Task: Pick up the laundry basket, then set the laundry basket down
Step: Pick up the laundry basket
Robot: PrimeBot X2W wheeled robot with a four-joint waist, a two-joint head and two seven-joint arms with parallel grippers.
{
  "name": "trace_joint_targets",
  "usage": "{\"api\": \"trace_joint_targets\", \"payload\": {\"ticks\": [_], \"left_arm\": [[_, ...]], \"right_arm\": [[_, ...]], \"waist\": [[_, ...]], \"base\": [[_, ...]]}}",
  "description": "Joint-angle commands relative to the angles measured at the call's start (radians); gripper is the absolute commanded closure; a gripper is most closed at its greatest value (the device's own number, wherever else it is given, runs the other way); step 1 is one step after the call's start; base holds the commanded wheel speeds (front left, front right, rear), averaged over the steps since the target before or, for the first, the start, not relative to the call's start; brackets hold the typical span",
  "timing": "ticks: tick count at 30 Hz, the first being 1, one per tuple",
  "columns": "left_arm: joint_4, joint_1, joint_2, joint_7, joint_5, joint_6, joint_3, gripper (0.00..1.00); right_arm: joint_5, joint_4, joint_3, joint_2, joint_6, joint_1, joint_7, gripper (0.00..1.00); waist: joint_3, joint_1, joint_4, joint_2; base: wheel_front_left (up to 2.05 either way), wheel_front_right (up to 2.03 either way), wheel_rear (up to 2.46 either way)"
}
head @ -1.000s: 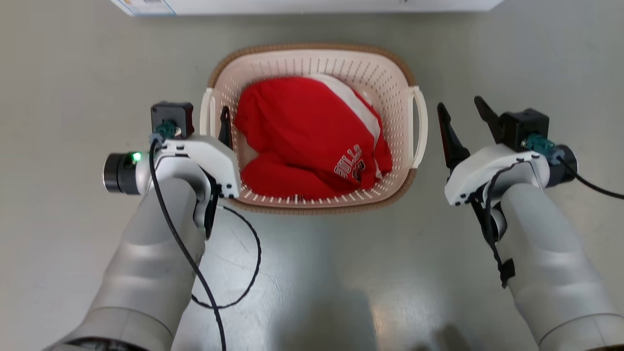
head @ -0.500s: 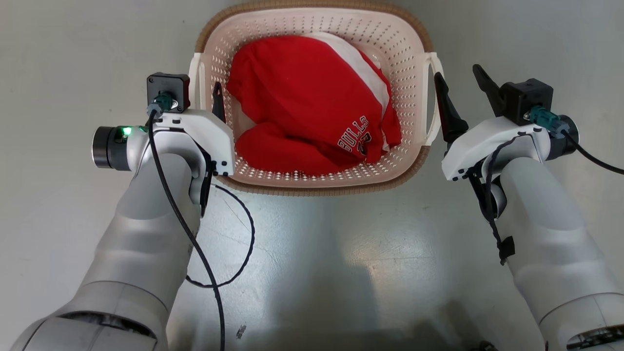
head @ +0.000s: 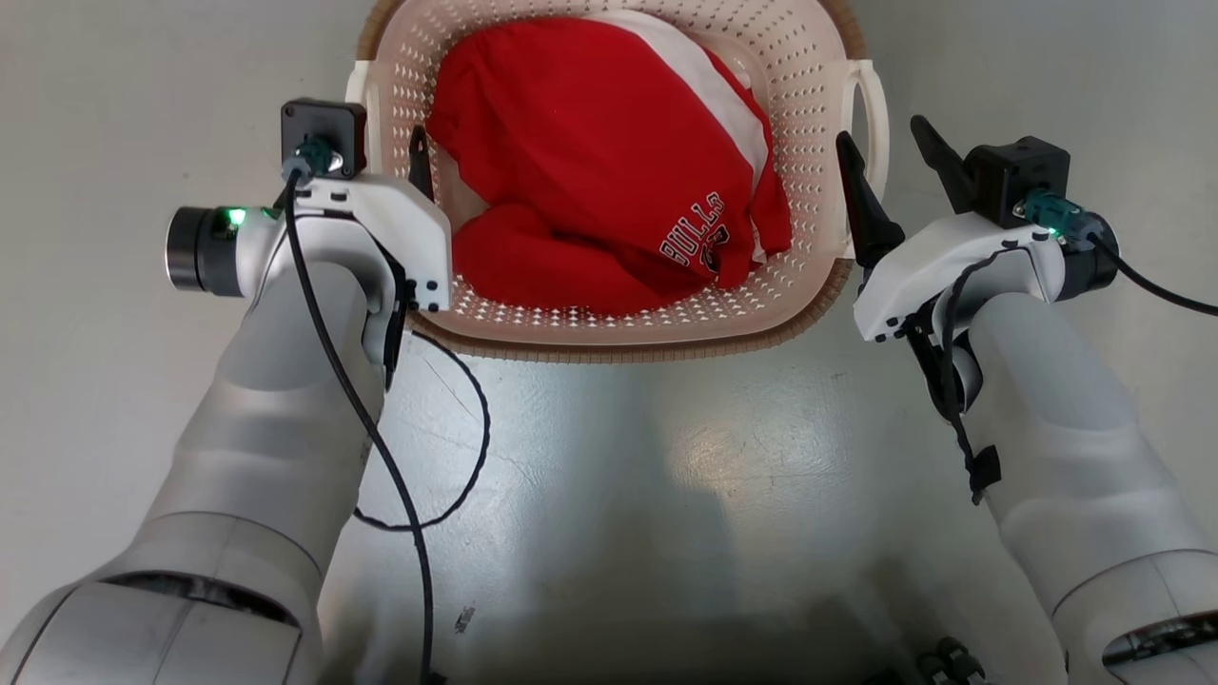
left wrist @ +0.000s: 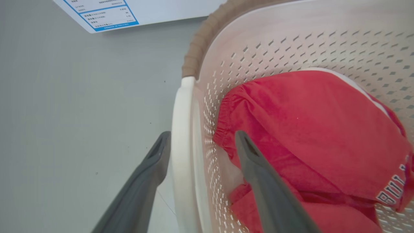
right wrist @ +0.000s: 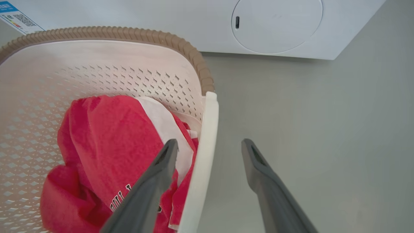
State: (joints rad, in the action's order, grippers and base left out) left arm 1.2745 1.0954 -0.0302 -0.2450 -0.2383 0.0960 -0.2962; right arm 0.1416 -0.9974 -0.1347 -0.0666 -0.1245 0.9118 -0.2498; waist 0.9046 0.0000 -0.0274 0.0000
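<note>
Cream perforated plastic forms the laundry basket point(head: 609, 323), which in the head view lies between the two grippers above a pale grey floor point(head: 609, 476); a red garment point(head: 590, 143) with white lettering fills its inside. The left gripper point(head: 381, 143) has one dark finger inside the basket wall, its other finger hidden under the wrist housing. The right gripper point(head: 880, 133) has its fingers spread wide, the inner one on the basket side of the right loop handle point(head: 871, 86), the outer one over bare floor. In the left wrist view, the white left loop handle point(left wrist: 181, 155) stands between the parted fingers: the outer finger point(left wrist: 152, 168) lies just beside it, possibly touching, and the inner finger point(left wrist: 258, 174) is over the garment with a clear gap, so nothing is clamped. A blue-bordered label point(left wrist: 100, 14) lies beyond the fingertips. In the right wrist view, the right handle again stands between wide-set fingers, apart from both; the inner finger point(right wrist: 155, 181) overlaps the garment. A white washer point(right wrist: 278, 26) stands beyond the brown rim point(right wrist: 194, 55).
</note>
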Motion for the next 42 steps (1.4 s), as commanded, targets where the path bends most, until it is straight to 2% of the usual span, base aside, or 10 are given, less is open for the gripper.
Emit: {"api": "trace_joint_targets", "payload": {"ticks": [1, 13, 33, 34, 35, 36, 37, 38, 42], "left_arm": [[-0.003, 0.0, -0.026, 0.004, -0.005, -0.003, 0.008, 0.0], [0.011, 0.034, -0.021, 0.071, -0.017, -0.011, -0.028, 0.0], [0.015, 0.049, -0.021, 0.071, -0.041, -0.013, -0.067, 0.0], [0.015, 0.05, -0.021, 0.069, -0.038, -0.013, -0.071, 0.0], [0.015, 0.051, -0.021, 0.066, -0.038, -0.011, -0.074, 0.01], [0.016, 0.051, -0.021, 0.064, -0.036, -0.014, -0.079, 0.52], [0.016, 0.052, -0.021, 0.061, -0.032, -0.018, -0.085, 0.96], [0.016, 0.053, -0.021, 0.061, -0.025, -0.019, -0.095, 1.0], [0.016, 0.052, -0.021, 0.06, -0.028, -0.019, -0.099, 1.0]], "right_arm": [[0.008, -0.004, -0.021, 0.016, -0.006, -0.016, -0.012, 0.0], [0.107, -0.092, -0.085, 0.016, -0.006, 0.041, -0.012, 0.0], [0.255, -0.152, -0.206, 0.016, -0.006, 0.08, -0.012, 0.0], [0.26, -0.153, -0.211, 0.016, -0.006, 0.081, -0.012, 0.12], [0.267, -0.153, -0.215, 0.016, -0.006, 0.082, -0.012, 0.68], [0.273, -0.154, -0.222, 0.016, -0.006, 0.082, -0.012, 1.0], [0.282, -0.156, -0.23, 0.016, -0.006, 0.082, -0.012, 1.0], [0.29, -0.158, -0.237, 0.016, -0.006, 0.082, -0.012, 1.0], [0.309, -0.162, -0.252, 0.016, -0.006, 0.086, -0.012, 1.0]], "waist": [[0.007, 0.0, 0.0, 0.0], [0.039, 0.0, 0.017, 0.0], [0.051, 0.0, 0.01, 0.0], [0.052, 0.0, 0.009, 0.0], [0.052, 0.0, 0.007, 0.0], [0.052, 0.0, 0.007, 0.0], [0.052, 0.0, 0.006, 0.0], [0.052, 0.0, 0.006, 0.0], [0.052, 0.0, 0.004, 0.0]], "base": [[0.0, 0.0, 0.0], [0.0, 0.0, 0.0], [0.0, 0.0, 0.0], [0.0, 0.0, 0.0], [0.0, 0.0, 0.0], [0.0, 0.0, 0.0], [0.0, 0.0, 0.0], [0.0, 0.0, 0.0], [0.0, 0.0, 0.0]]}}
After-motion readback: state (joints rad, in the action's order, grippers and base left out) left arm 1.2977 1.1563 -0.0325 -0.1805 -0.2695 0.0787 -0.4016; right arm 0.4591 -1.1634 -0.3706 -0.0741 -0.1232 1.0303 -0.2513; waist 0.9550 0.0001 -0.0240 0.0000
